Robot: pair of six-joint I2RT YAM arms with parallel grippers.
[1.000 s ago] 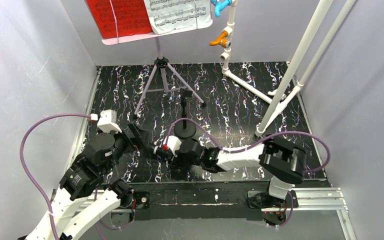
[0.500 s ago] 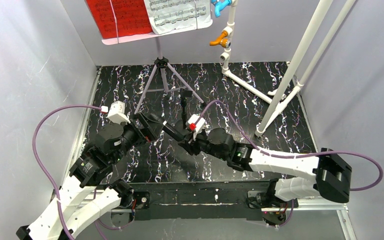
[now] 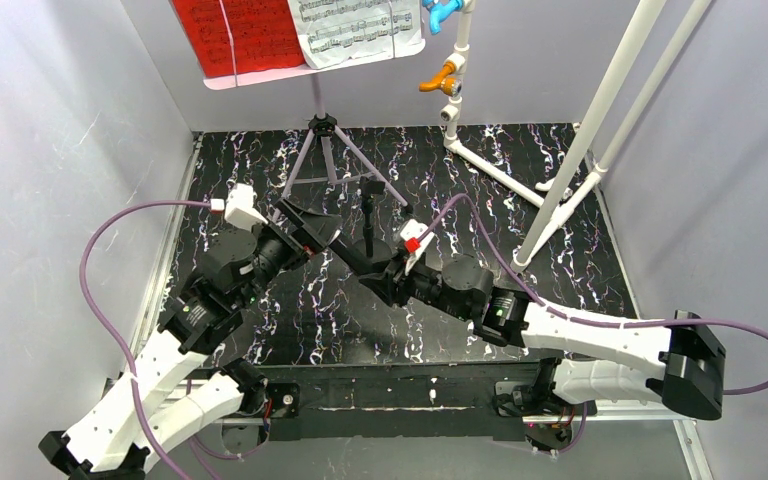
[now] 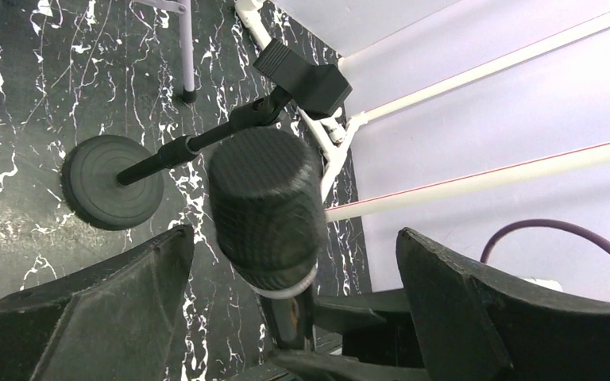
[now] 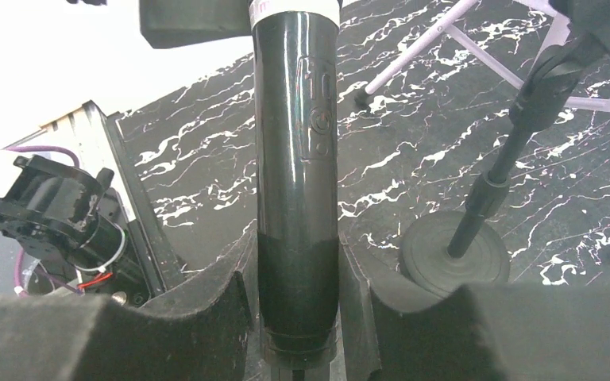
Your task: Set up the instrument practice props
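Note:
My right gripper (image 5: 298, 266) is shut on the lower body of the black microphone (image 5: 295, 159). Seen from above, the microphone (image 3: 352, 256) slants up-left from the right gripper (image 3: 377, 279). Its mesh head (image 4: 266, 206) sits between the wide-apart fingers of my left gripper (image 4: 294, 238), touching neither. The left gripper (image 3: 310, 226) is open. The black stand (image 3: 368, 212) rises just behind both grippers, with its round base (image 4: 113, 181) on the mat and an empty clip (image 4: 306, 75) on top. The lilac music stand (image 3: 322, 140) at the back carries a red page (image 3: 235, 35) and a white page (image 3: 355, 28).
A white pipe frame (image 3: 580, 150) with an orange tap (image 3: 440, 77) and a blue tap (image 3: 442, 12) fills the back right. Grey walls close in the black marbled mat (image 3: 460, 200) on three sides. Purple cables (image 3: 100, 260) loop off both wrists.
Both arms have swung away from the near edge toward the microphone stand. The right gripper carried the microphone along, and the open left gripper now brackets its head.

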